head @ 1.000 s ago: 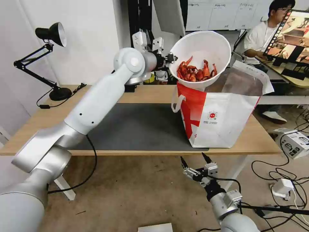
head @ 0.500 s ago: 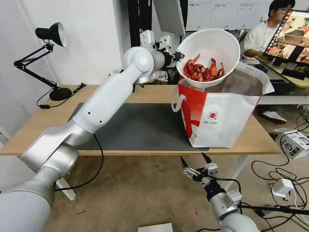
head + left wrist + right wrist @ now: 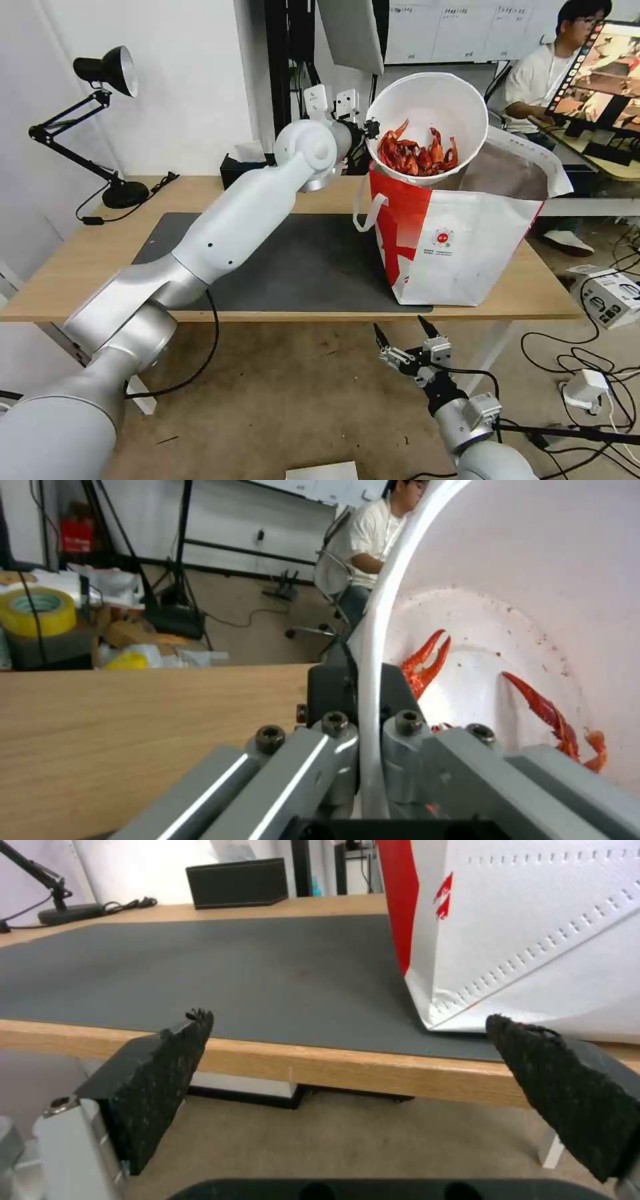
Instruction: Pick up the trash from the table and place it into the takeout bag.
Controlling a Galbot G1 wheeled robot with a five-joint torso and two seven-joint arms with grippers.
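Red crayfish shells [image 3: 417, 155] lie heaped in the white bowl [image 3: 427, 110], and your left gripper [image 3: 369, 128] has its jaws clamped on that bowl's rim. You can see the grip plainly from the left wrist, where the thin white rim [image 3: 371, 690] runs between the two fingers [image 3: 333, 730]. The bowl is tilted, its mouth turned toward the head camera, and it hangs over the near-left corner of the takeout bag [image 3: 460, 243], with its lower edge at the bag's red rim; you cannot tell whether the two touch.

That bag stands upright on the right end of the dark grey mat [image 3: 293, 267], its foil lining showing at the open top and a white loop handle [image 3: 367, 210] hanging down its left side. The mat covers the middle of the light-wood table [image 3: 80, 257]. Behind your left arm a black tissue box [image 3: 237, 882] sits at the table's far edge, and a black desk lamp [image 3: 100, 113] stands at its far-left corner.

Your right gripper [image 3: 404, 337] waits low in front of the table's near edge, below the bag, its jaws spread wide and holding nothing.
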